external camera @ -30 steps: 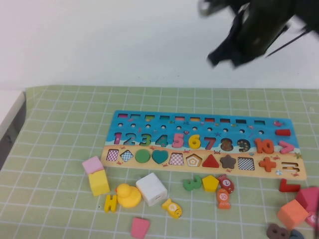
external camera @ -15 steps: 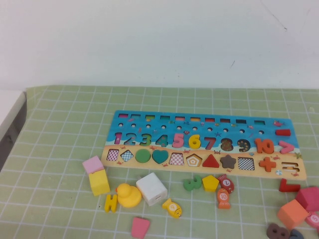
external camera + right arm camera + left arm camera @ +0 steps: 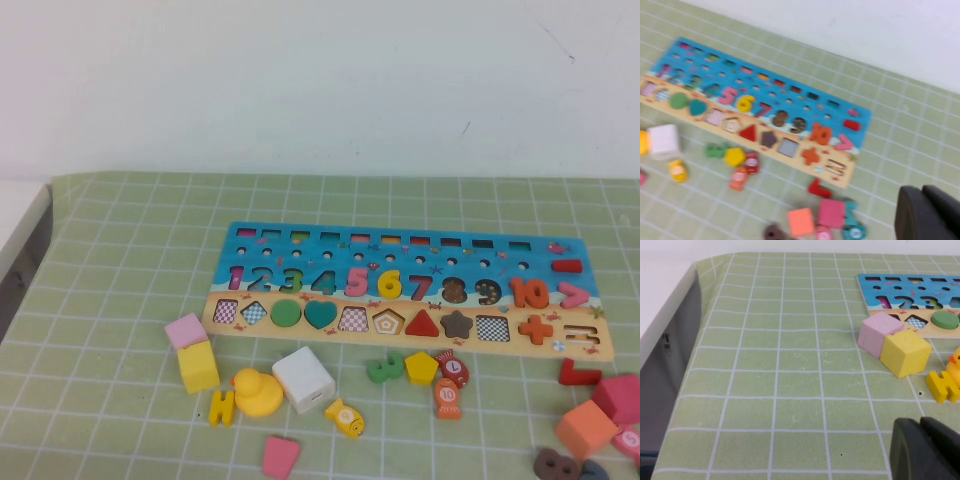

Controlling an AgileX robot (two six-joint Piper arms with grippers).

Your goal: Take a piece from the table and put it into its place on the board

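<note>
The yellow numeral 6 (image 3: 390, 285) lies in its slot on the board (image 3: 400, 250), between the pink 5 and the red 7. It also shows in the right wrist view (image 3: 745, 103), on the board (image 3: 790, 80). Neither arm shows in the high view. My left gripper (image 3: 921, 427) is shut and empty, low over the mat near the table's left side, close to the yellow H (image 3: 942, 386). My right gripper (image 3: 923, 194) is shut and empty, raised well above the table, off the board's right end.
Loose blocks lie in front of the board: pink cube (image 3: 186, 330), yellow cube (image 3: 198, 367), duck (image 3: 260, 392), white cube (image 3: 304, 379), green 3 (image 3: 385, 367), yellow pentagon (image 3: 422, 368). More blocks sit at the front right (image 3: 586, 430). The table edge (image 3: 30, 230) runs along the left.
The right arm, seen at the top right of the high view a second ago, has left that view. The pieces and the board have not moved.
</note>
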